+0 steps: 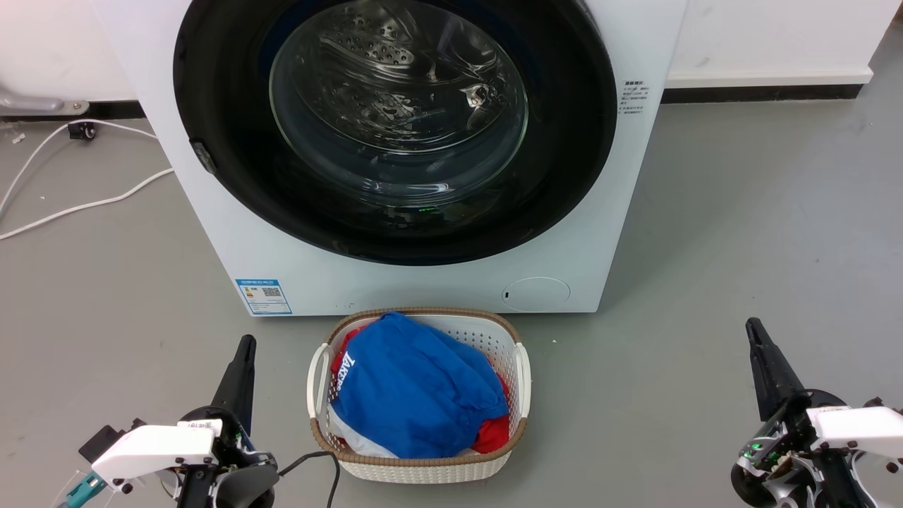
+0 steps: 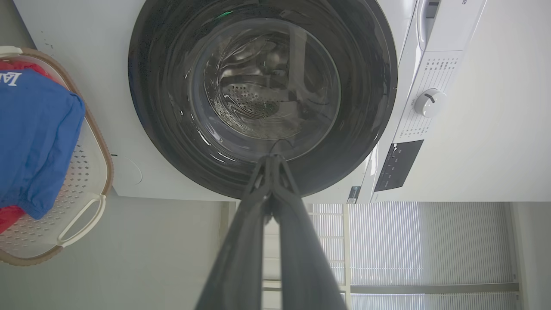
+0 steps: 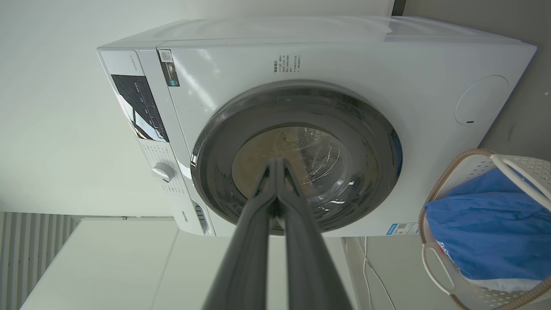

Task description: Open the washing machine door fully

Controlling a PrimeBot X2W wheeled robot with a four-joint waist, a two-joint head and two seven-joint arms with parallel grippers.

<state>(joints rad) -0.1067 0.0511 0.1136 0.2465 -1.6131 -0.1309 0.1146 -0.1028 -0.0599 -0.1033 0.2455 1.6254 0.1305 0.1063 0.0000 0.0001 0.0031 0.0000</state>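
Observation:
The white washing machine (image 1: 423, 282) stands straight ahead, and its round glossy black door (image 1: 564, 176) with the bulging glass window lies flat against its front, closed. A small latch piece (image 1: 204, 156) shows on the door's left rim. My left gripper (image 1: 246, 343) rests low at the lower left, shut and empty, well short of the machine. At the lower right my right gripper (image 1: 753, 326) is likewise shut and empty. In the left wrist view the door (image 2: 172, 129) lies beyond the closed left gripper (image 2: 271, 158). In the right wrist view the door (image 3: 366, 181) lies beyond the closed right gripper (image 3: 275, 161).
A white laundry basket (image 1: 522, 367) with a woven brown rim, holding blue and red clothes (image 1: 416, 388), sits on the grey floor right before the machine, between my arms. White cables (image 1: 85, 204) trail over the floor at the left. A small round white flap (image 1: 536, 293) sits low on the machine.

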